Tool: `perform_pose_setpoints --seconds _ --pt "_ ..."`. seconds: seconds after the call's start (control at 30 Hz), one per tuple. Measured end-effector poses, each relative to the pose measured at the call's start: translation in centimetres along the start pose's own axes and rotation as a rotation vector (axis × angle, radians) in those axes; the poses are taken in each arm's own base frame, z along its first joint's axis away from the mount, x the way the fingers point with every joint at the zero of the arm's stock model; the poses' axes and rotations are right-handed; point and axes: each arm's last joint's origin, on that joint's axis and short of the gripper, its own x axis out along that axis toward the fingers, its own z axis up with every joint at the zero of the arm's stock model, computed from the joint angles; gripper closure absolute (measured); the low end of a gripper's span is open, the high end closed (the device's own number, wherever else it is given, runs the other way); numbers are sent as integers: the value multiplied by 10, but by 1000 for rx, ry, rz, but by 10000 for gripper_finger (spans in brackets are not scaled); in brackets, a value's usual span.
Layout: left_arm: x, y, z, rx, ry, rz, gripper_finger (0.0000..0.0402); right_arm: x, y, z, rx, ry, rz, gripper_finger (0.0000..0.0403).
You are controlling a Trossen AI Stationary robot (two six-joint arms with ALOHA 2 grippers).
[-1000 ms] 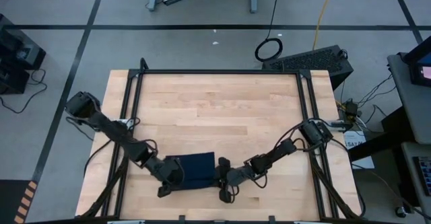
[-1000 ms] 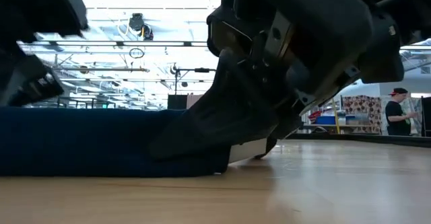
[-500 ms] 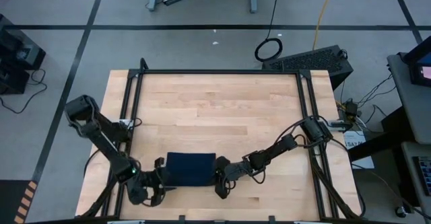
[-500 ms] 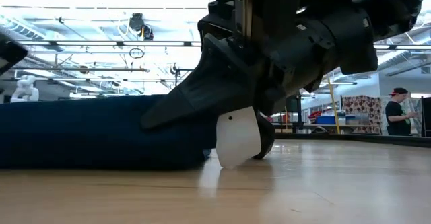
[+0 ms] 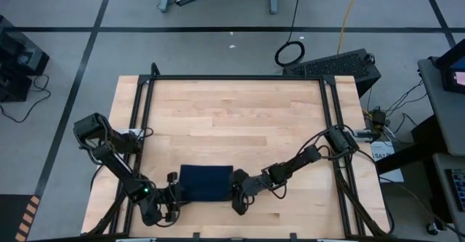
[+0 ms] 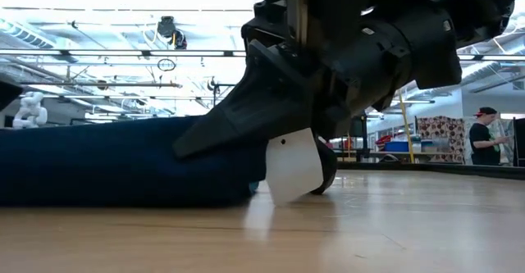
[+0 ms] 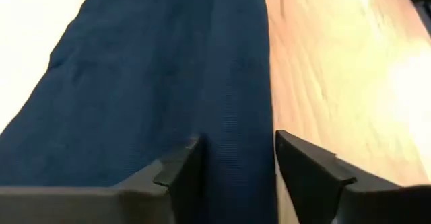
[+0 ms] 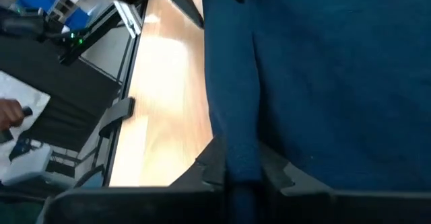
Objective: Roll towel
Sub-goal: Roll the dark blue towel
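Lying folded near the table's (image 5: 218, 118) front edge, the soft, thin towel (image 5: 206, 183) should bend easily if taken by its rolled hem, which the left gripper (image 7: 236, 167) straddles part-open and the right gripper (image 8: 241, 167) pinches.

You have a plain dark navy towel (image 5: 206, 183) on a pale wood-grain table (image 5: 232, 118). Both arms are black; the towel carries a white tag (image 6: 293, 166) at its end. The table frame (image 5: 240, 78) is black.

A robotics lab: a framed wooden table (image 5: 232, 111) on grey taped floor (image 5: 218, 46), cables (image 5: 290, 53) around.
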Motion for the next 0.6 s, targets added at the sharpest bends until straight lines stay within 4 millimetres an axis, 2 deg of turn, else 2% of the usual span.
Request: perform_pose_setpoints --seconds 0.1,0.23,0.27,0.4,0.6 --pt "0 0 2 -32 -4 -5 265 0 1 -2 -39 8 3 369" --pt "4 3 5 -66 44 -31 373 0 3 -6 -94 11 7 345" --pt "5 4 6 -85 61 -38 383 -1 5 -5 -106 9 10 339" --pt "11 9 15 -197 154 -101 381 -7 11 -5 -207 36 19 307" --pt "13 12 39 -323 197 -275 385 -36 31 -2 -492 106 -80 246"
